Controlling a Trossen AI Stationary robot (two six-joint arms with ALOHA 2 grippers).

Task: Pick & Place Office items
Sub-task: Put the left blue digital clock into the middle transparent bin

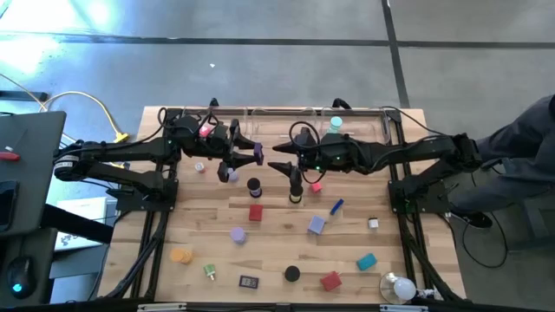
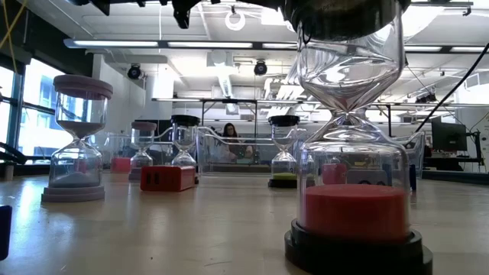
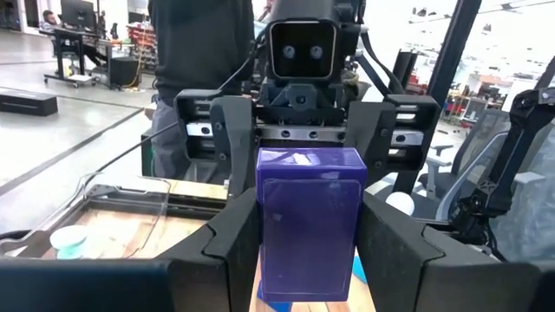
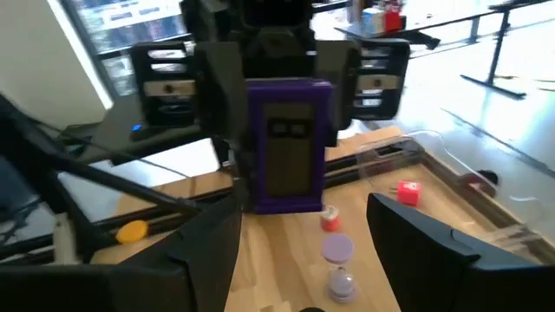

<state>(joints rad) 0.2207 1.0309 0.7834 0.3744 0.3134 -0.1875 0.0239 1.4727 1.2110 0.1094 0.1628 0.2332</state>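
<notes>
**Purple block held aloft between the two arms**

The left gripper (image 1: pixel 257 154) is clamped on a purple block (image 3: pixel 310 221), holding it above the middle of the wooden table (image 1: pixel 199 238), its tip facing the right gripper (image 1: pixel 279 166) close by. The right gripper's fingers (image 4: pixel 431 238) stand apart with nothing between them; the block sits just ahead of them in the right wrist view.

Below and around, small pieces lie scattered: a black-capped sand timer (image 1: pixel 254 185) just beneath the grippers, a red block (image 1: pixel 256 212), a lavender block (image 1: pixel 316 225), a blue stick (image 1: pixel 336 206), a teal piece (image 1: pixel 366 261), an orange cap (image 1: pixel 180 256) and a black cap (image 1: pixel 292 274). A white bulb (image 1: pixel 401 287) rests at the near right corner. Clear trays (image 1: pixel 364 117) line the far edge, one holding what looks like a teal-capped timer (image 1: pixel 336 124).

In the low view, a large red-sand timer (image 2: pixel 353 164) blocks much of the table. A person (image 1: pixel 520 147) stands at the right side; another sits in the room beyond (image 2: pixel 229 131).
</notes>
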